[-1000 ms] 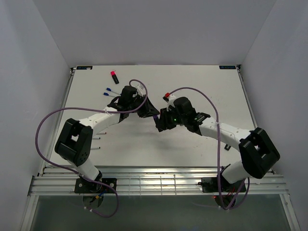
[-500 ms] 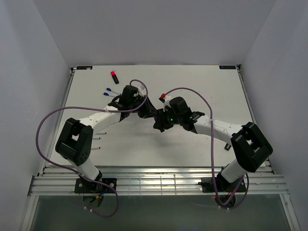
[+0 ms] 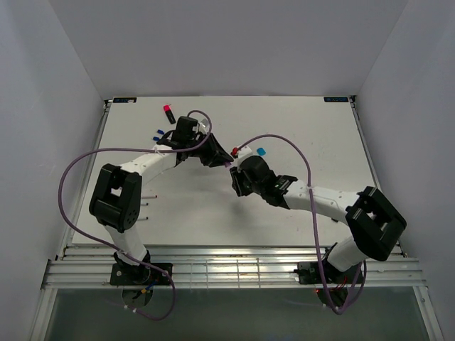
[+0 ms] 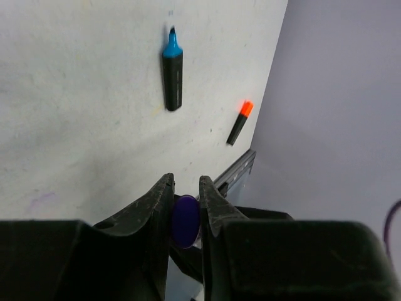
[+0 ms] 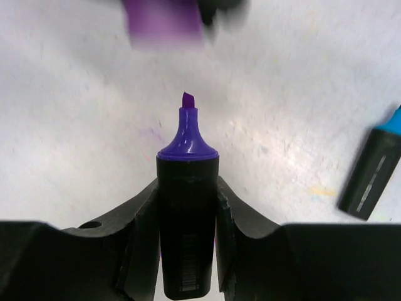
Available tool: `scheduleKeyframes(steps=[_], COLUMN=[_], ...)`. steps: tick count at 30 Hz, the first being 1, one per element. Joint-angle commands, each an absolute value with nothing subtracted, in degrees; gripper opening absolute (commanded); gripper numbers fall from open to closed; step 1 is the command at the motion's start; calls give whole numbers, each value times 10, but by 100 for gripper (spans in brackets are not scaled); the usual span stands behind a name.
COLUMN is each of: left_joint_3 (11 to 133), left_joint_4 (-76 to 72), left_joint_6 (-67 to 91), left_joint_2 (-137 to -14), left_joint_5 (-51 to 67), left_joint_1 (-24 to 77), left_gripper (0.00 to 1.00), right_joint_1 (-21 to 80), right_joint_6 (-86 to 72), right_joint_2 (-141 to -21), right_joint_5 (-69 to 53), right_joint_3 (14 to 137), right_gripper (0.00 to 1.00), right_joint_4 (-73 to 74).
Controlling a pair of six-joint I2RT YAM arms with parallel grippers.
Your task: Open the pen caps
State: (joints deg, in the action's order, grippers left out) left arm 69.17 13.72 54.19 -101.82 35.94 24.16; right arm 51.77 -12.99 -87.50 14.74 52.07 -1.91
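Left wrist: pinching purple cap [image 4: 185, 221] with left end effector [image 4: 186, 187]; right wrist: clamping uncapped marker [image 5: 187, 238] in right end effector [image 5: 187, 191].

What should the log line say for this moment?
left gripper: shut on purple cap | right gripper: shut on purple marker | state: cap off, apart from marker

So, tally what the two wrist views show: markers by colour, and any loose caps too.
Purple marker, held in the right tool: 1
Cyan marker: 1
Orange marker: 1
Purple cap, held in the left tool: 1
Total: 4
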Motion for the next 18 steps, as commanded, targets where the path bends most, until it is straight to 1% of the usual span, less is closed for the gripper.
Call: scheduleKeyframes(steps=[1, 2, 3, 6, 7, 8, 10, 11, 14, 18], left_joint_3=[694, 687, 679, 647, 640, 637, 637, 644, 667, 721], left_joint_4=[53, 46, 36, 10, 6, 4, 6, 11, 48, 115], left_joint_6=[550, 548, 548, 542, 534, 532, 527, 519, 505, 459], left_joint_2=[-972, -967, -960, -929, -919, -916, -917, -926, -951, -991], left_joint_5=[363, 363, 364, 355, 349, 348, 352, 357, 350, 300], left_joint_1=[193, 189, 180, 170, 170, 170, 170, 170, 173, 197], left_gripper=[0, 0, 0, 0, 0, 0, 0, 0, 0, 0], right_joint_1=[462, 429, 415, 382, 374, 371, 370, 370, 371, 372], right_joint_6=[-142, -154, -165, -208, -219, -228, -216, -203, -178, -147], right_joint_2=[-835, -833, -833, -838, -836, -834, -835, -837, -862, -899], right_joint_5=[-33, -140, -187, -287, -293, -290, -245, -190, -109, -14], right_joint_3=[458, 448, 434, 415, 410, 409, 423, 434, 495, 551], right_gripper=[8, 8, 8, 8, 8, 8, 8, 8, 8, 8], right_joint_4=[-33, -53, -70, -131, -151, -154, -145, -104, -11, 50])
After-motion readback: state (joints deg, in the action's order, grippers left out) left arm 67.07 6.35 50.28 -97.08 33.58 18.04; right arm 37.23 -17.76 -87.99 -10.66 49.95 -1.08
